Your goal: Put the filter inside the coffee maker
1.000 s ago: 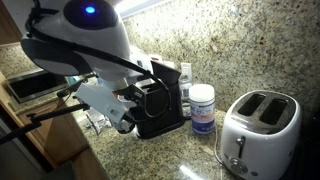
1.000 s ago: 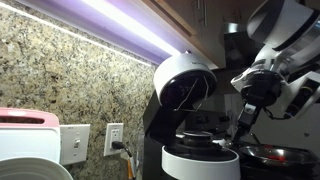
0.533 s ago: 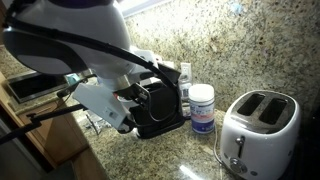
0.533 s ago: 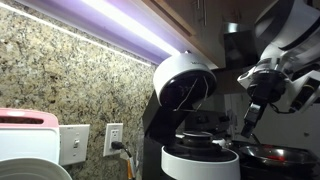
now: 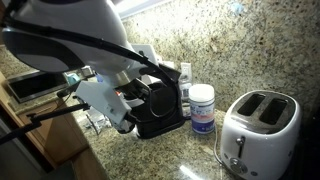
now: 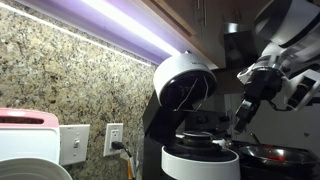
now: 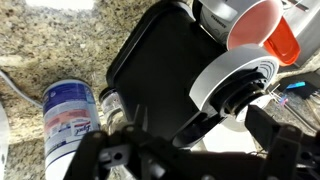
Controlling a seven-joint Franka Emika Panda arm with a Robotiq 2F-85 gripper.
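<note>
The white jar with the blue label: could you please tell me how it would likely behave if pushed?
The jar stands upright, taller than wide, so a high push would probably tip it. Being round, it may then roll on the smooth counter. It looks plastic, so likely fairly light.

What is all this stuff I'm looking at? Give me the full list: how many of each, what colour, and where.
coffee maker: one, black with a pale rounded lid raised, against the backsplash.
jar: one, white with a blue label, between the coffee maker and the toaster.
toaster: one, white, two slots, on the counter.
counter: one, speckled brown granite, under everything.
wall outlet: one, white, on the backsplash.
light strip: one, bright, under the cabinet.
filter: none I can make out.
robot arm: one, white, leaning over the coffee maker.
end effector: one, dark, fingers apart, beside the raised lid.
</note>
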